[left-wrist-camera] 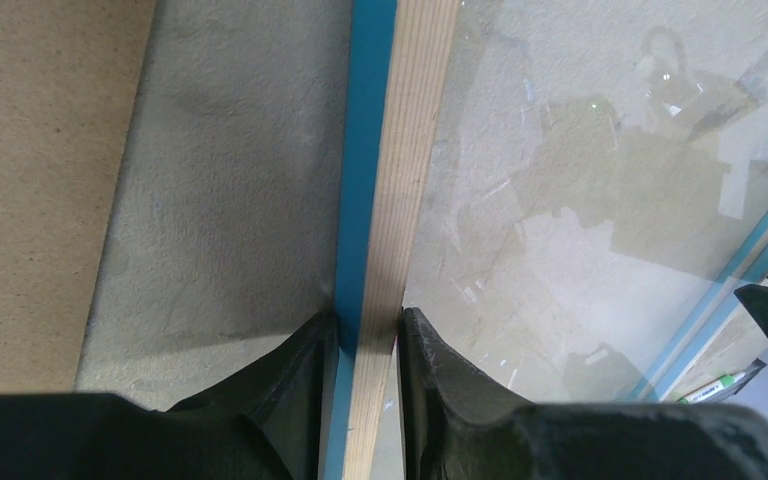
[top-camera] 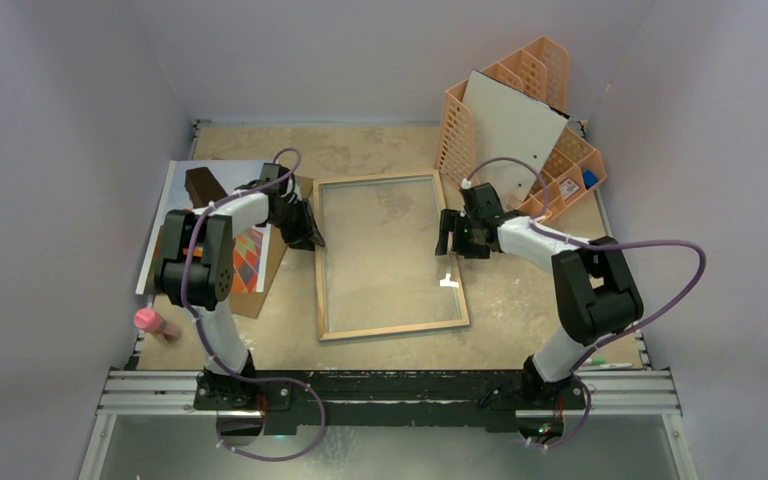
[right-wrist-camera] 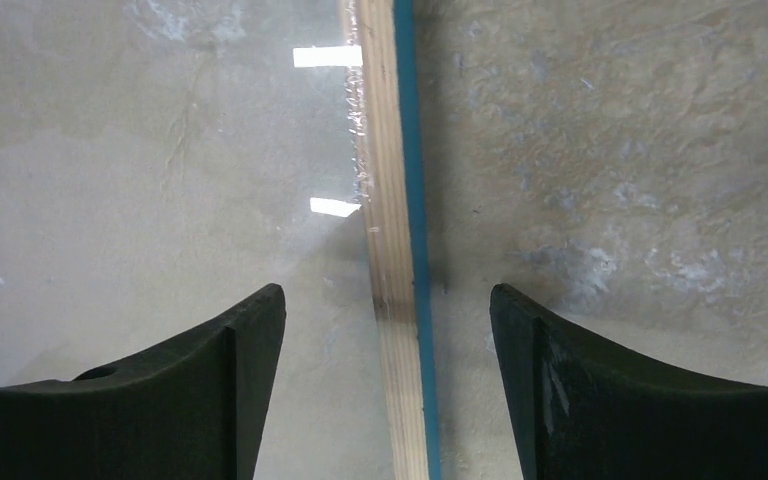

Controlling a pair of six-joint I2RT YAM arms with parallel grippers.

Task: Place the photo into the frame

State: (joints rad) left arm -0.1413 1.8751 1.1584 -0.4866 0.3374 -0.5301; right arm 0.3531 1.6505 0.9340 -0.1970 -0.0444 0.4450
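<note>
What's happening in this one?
The frame lies back-up in the middle of the table. The left hand pinches its left rail; the right hand is open, straddling the right rail without gripping. The photo lies off to the left, not yet in the frame.

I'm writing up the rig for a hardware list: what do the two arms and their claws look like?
The left arm and right arm have white links between chunky black joint housings. A purple cable loops loosely along each. The left claw and right claw each have two matte black fingers with curved, tapering inner faces. I can make out no lettering.
</note>
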